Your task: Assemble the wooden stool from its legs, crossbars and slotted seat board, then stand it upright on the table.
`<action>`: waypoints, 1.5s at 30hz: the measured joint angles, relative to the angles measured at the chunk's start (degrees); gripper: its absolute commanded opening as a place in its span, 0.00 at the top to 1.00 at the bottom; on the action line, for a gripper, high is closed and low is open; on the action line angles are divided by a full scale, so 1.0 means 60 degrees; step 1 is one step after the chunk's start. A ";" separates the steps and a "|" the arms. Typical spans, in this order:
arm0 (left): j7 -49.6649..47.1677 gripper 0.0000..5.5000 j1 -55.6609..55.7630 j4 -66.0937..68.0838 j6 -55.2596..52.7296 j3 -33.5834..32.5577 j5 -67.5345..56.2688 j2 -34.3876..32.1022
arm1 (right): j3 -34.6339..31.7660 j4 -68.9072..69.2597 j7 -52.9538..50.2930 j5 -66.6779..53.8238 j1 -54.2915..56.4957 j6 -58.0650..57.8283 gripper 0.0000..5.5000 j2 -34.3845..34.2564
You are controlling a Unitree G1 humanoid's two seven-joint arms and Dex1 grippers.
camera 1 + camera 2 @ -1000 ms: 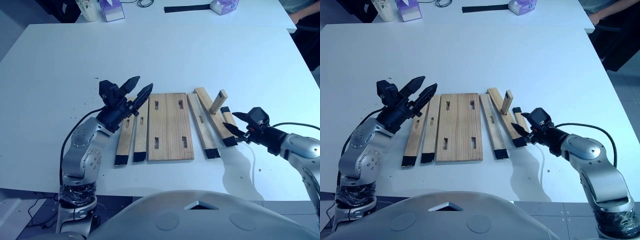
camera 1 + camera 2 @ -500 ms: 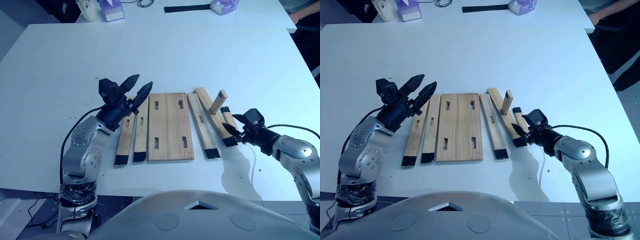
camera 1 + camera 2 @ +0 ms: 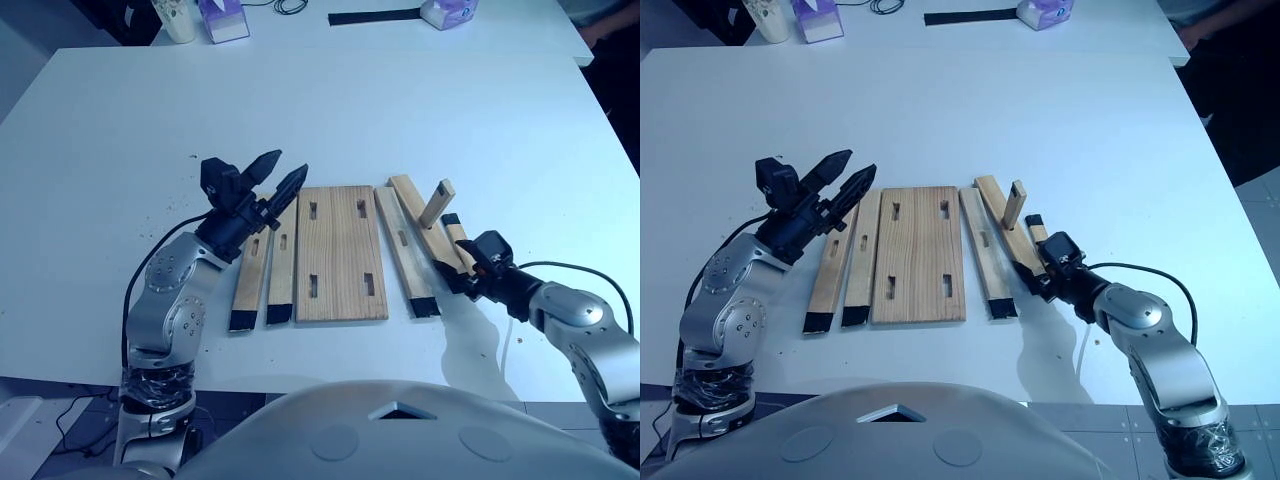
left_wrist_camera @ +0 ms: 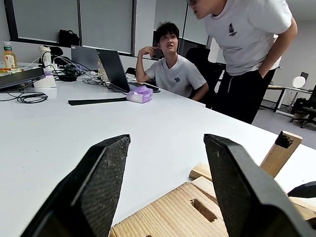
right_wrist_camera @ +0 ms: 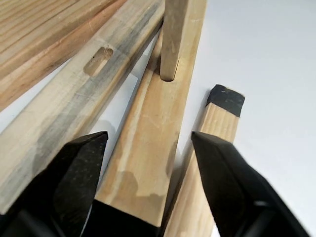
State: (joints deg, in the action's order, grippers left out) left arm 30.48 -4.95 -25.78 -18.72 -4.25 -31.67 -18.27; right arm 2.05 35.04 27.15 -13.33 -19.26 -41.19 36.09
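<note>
Wooden seat board [image 3: 341, 252] lies flat on the table [image 3: 400, 110], legs [image 3: 282, 258] either side. Left gripper [image 3: 280, 178] hangs spread wide above the left pair; right gripper [image 5: 148, 145], fingers apart, straddles the pegged leg [image 5: 163, 113], covering its dark tip.

We record the following:

- The slotted seat board [image 3: 341, 252] is bare pale wood with a straight grain. It is matt, with no gloss of varnish.
- The four legs [image 3: 405, 250] are the same raw wood. Up close we note grey smudging and a scuffed pale patch. Their ends are coated in matt black.
- The crossbar [image 3: 436, 203] is plain light wood, also matt.
- The surface [image 3: 400, 110] is white and smooth, with a faint sheen.
- On the left pincer [image 3: 290, 163] and right pincer [image 5: 148, 138], the fingers [image 5: 227, 182] are black and matt with a fine grainy texture. We cannot tell whether they are plastic or rubber.
</note>
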 measured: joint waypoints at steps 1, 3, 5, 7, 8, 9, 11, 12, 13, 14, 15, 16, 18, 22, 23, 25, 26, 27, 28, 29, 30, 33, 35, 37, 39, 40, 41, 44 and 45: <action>0.0000 0.50 0.0005 0.0002 -0.0003 0.0001 0.0000 -0.0001 | 0.0020 -0.0035 -0.0020 0.0042 -0.0002 0.0031 0.42 -0.0021; 0.0000 0.50 0.0041 0.0006 -0.0027 0.0004 -0.0001 -0.0002 | 0.0052 -0.0120 -0.0070 0.0115 -0.0001 0.0072 0.42 -0.0101; 0.0000 0.50 0.0076 0.0010 -0.0055 0.0008 -0.0001 -0.0003 | 0.0082 -0.0260 -0.0114 0.0157 -0.0008 0.0125 0.42 -0.0234; 0.0000 0.50 0.0118 0.0022 -0.0065 0.0024 -0.0001 -0.0003 | 0.0146 -0.0412 -0.0147 0.0170 -0.0033 0.0230 0.42 -0.0341; 0.0001 0.50 0.0142 0.0026 -0.0066 0.0033 -0.0001 -0.0003 | 0.0160 -0.0446 -0.0148 0.0187 -0.0039 0.0286 0.42 -0.0349; 0.0002 0.50 0.0162 0.0027 -0.0066 0.0040 -0.0001 -0.0003 | 0.0165 -0.0485 -0.0148 0.0202 -0.0043 0.0358 0.42 -0.0349; 0.0004 0.50 0.0169 0.0035 -0.0068 0.0065 -0.0001 -0.0003 | 0.0181 -0.0581 -0.0131 0.0306 -0.0059 0.0515 0.42 -0.0349; 0.0006 0.50 0.0170 0.0041 -0.0068 0.0079 0.0000 -0.0003 | 0.0182 -0.0613 -0.0104 0.0331 -0.0067 0.0577 0.45 -0.0349; 0.0008 0.50 0.0170 0.0048 -0.0068 0.0099 0.0000 -0.0003 | 0.0182 -0.0652 -0.0068 0.0343 -0.0078 0.0649 0.46 -0.0348; 0.0011 0.50 0.0171 0.0058 -0.0068 0.0120 0.0001 -0.0002 | 0.0181 -0.0712 -0.0035 0.0355 -0.0078 0.0722 0.49 -0.0347; 0.0012 0.50 0.0171 0.0072 -0.0068 0.0135 0.0001 -0.0003 | 0.0181 -0.0747 -0.0016 0.0359 -0.0079 0.0761 0.51 -0.0347; 0.0013 0.50 0.0171 0.0083 -0.0067 0.0157 0.0003 -0.0003 | 0.0181 -0.0801 0.0016 0.0365 -0.0079 0.0817 0.54 -0.0346; 0.0014 0.50 0.0171 0.0092 -0.0067 0.0230 0.0006 0.0000 | 0.0137 -0.0901 0.0018 0.0397 -0.0073 0.0893 0.58 -0.0343; 0.0014 0.50 0.0171 0.0093 -0.0065 0.0241 0.0009 0.0000 | 0.0129 -0.1068 0.0072 0.0483 -0.0076 0.1032 0.63 -0.0322; 0.0014 0.50 0.0171 0.0095 -0.0064 0.0242 0.0012 0.0000 | 0.0129 -0.1092 0.0085 0.0487 -0.0078 0.1071 0.63 -0.0322; 0.0014 0.50 0.0171 0.0121 -0.0062 0.0251 0.0045 0.0001 | 0.0141 -0.1133 0.0096 0.0504 -0.0074 0.1140 0.63 -0.0326; 0.0014 0.50 0.0174 0.0142 -0.0059 0.0256 0.0049 0.0001 | 0.0141 -0.1139 0.0088 0.0506 -0.0072 0.1145 0.63 -0.0340; 0.0015 0.50 0.0178 0.0160 -0.0057 0.0264 0.0052 0.0002 | 0.0143 -0.1141 0.0061 0.0507 -0.0067 0.1144 0.63 -0.0359; 0.0020 0.50 0.0186 0.0181 -0.0051 0.0268 0.0056 0.0005 | 0.0146 -0.1143 0.0029 0.0509 -0.0056 0.1142 0.63 -0.0387; 0.0029 0.50 0.0194 0.0205 -0.0044 0.0268 0.0062 0.0005 | 0.0146 -0.1146 -0.0002 0.0511 -0.0032 0.1140 0.63 -0.0449; 0.0038 0.50 0.0196 0.0207 -0.0040 0.0268 0.0066 0.0005 | 0.0147 -0.1155 -0.0033 0.0513 -0.0011 0.1128 0.63 -0.0508; 0.0040 0.50 0.0229 0.0209 -0.0011 0.0271 0.0075 0.0016 | 0.0119 -0.1184 -0.0157 0.0475 0.0209 0.0870 0.63 -0.0765; 0.0040 0.50 0.0283 0.0220 -0.0010 0.0268 0.0076 0.0017 | -0.0040 -0.1176 -0.0224 0.0364 0.0567 0.0787 0.63 -0.0920; 0.0040 0.50 0.0317 0.0225 -0.0004 0.0253 0.0074 0.0015 | -0.0217 -0.1139 -0.0302 0.0188 0.0990 0.0762 0.63 -0.1169; 0.0040 0.50 0.0318 0.0244 -0.0003 0.0221 0.0073 0.0015 | -0.0417 -0.1047 -0.0317 -0.0024 0.1338 0.0736 0.63 -0.1280; 0.0040 0.50 0.0319 0.0248 -0.0003 0.0215 0.0072 0.0015 | -0.0452 -0.1027 -0.0315 -0.0076 0.1482 0.0705 0.63 -0.1322; 0.0039 0.50 0.0322 0.0261 -0.0003 0.0214 0.0070 0.0015 | -0.0484 -0.1017 -0.0306 -0.0191 0.1588 0.0670 0.63 -0.1356; -0.0071 0.50 0.0390 0.0373 -0.0006 0.0184 0.0070 0.0052 | -0.0700 -0.1020 -0.0231 -0.0425 0.2046 0.0579 0.63 -0.1460; -0.0142 0.50 0.0419 0.0408 -0.0043 0.0171 0.0071 0.0085 | -0.0736 -0.1035 -0.0202 -0.0511 0.2175 0.0558 0.63 -0.1464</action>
State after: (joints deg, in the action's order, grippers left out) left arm 29.63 -2.44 -23.33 -18.98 -3.23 -31.24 -17.76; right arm -2.36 28.83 25.93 -16.40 -6.21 -37.84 27.31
